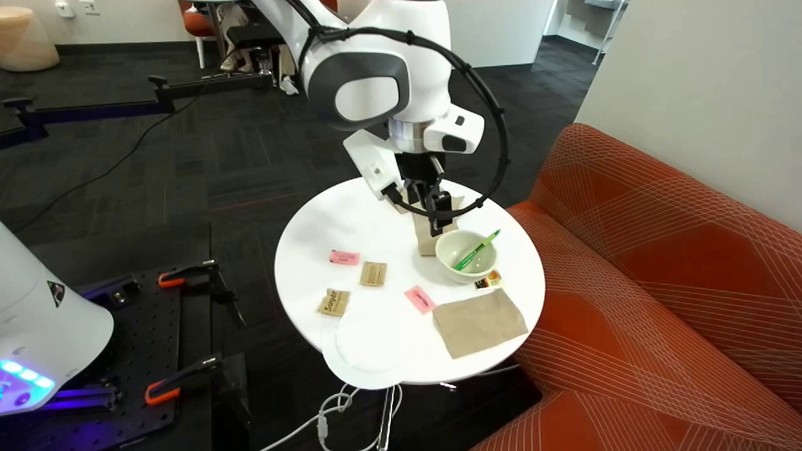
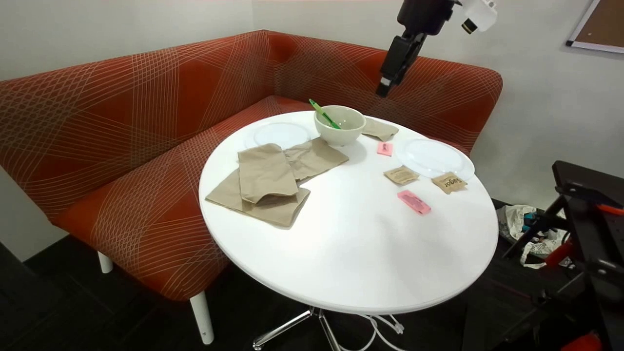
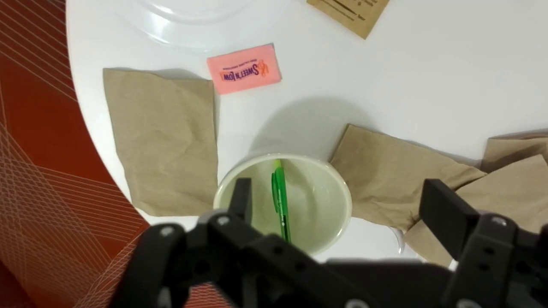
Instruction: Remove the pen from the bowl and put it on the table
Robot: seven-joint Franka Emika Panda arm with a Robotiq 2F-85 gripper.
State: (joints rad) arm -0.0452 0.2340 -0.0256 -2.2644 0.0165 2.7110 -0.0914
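1. From where I stand, the green pen [image 1: 477, 251] leans inside the white bowl [image 2: 341, 137], near the edge of the table [image 2: 356, 253] beside the sofa [image 1: 651, 294]; its upper end passes over the rim.
2. The jaws are wide apart, raised above the table, and hold nothing.
3. I suppose the pen is light, stiff and rather slippery; it is best taken across the barrel, close to the rim.
4. I count one pen, one bowl, two pink packets [image 2: 414, 202], two brown packets [image 2: 400, 175], two clear plates [image 2: 434, 157], and at least four brown napkins [image 2: 268, 173].
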